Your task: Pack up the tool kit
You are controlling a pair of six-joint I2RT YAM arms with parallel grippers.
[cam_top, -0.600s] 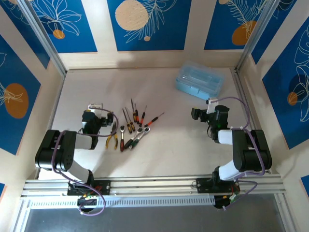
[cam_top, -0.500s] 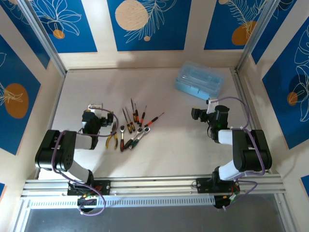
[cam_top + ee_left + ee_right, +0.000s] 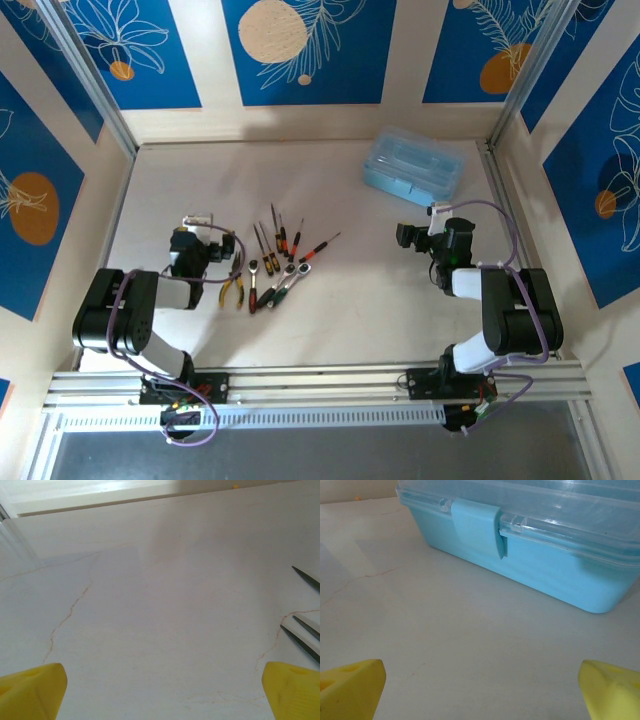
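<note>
A pale cream table (image 3: pixel 200 180) is stretching out beneath and ahead of the jaws of the left gripper (image 3: pixel 160 695) and the right gripper (image 3: pixel 481 692). Faint brownish veins (image 3: pixel 70 612) are running across it just ahead of the left jaws. Soft, even light is falling on it, and a dim shadow (image 3: pixel 120 580) is lying farther ahead. Far beyond both pairs of jaws, a cream back wall (image 3: pixel 205 60) is carrying blue panels (image 3: pixel 300 50) with white leaf drawings and peach circles. Similar side walls (image 3: pixel 40 200) are closing in outside each pair. Metal posts (image 3: pixel 90 90) are rising at the far corners, and a metal rail (image 3: pixel 320 385) is running behind the jaws.
</note>
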